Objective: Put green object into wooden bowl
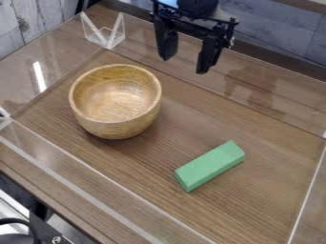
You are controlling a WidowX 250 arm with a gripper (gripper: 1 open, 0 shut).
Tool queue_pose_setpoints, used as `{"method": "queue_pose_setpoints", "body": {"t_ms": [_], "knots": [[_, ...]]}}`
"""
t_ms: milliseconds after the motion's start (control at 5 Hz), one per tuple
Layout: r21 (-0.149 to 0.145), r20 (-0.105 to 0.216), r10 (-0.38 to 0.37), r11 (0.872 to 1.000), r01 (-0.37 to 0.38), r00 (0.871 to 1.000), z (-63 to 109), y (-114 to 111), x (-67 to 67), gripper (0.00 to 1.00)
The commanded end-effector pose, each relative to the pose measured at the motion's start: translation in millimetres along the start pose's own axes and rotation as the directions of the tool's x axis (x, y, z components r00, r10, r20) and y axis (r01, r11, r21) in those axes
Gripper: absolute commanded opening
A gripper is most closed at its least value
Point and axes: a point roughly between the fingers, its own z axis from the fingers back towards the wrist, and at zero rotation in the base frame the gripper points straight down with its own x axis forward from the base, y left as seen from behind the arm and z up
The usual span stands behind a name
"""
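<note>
– What's around you?

– A wood-grain table (pixel 254 114) fenced by low clear walls (pixel 76 157), one clear corner piece (pixel 105 31) at the far left.

– And the task's things?

– The wooden bowl (pixel 116 100) sits left of centre, empty. The green object (pixel 211 166) lies flat near the front right, well apart from the bowl, angled toward the far right.

– Your gripper?

– My gripper (pixel 186 55) hangs at the back, pointing down, fingers spread, holding nothing, nothing between it and the block
</note>
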Motion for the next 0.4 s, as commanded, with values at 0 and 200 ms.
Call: {"method": "queue_pose_setpoints", "body": {"t_ms": [0,200], "knots": [[-0.011,-0.03,-0.047,0.999,0.046,0.998,-16.6,-8.1,-2.6,1.0],[-0.013,-0.053,-0.124,0.992,0.123,0.991,-40.2,-24.8,-11.7,1.0]]}}
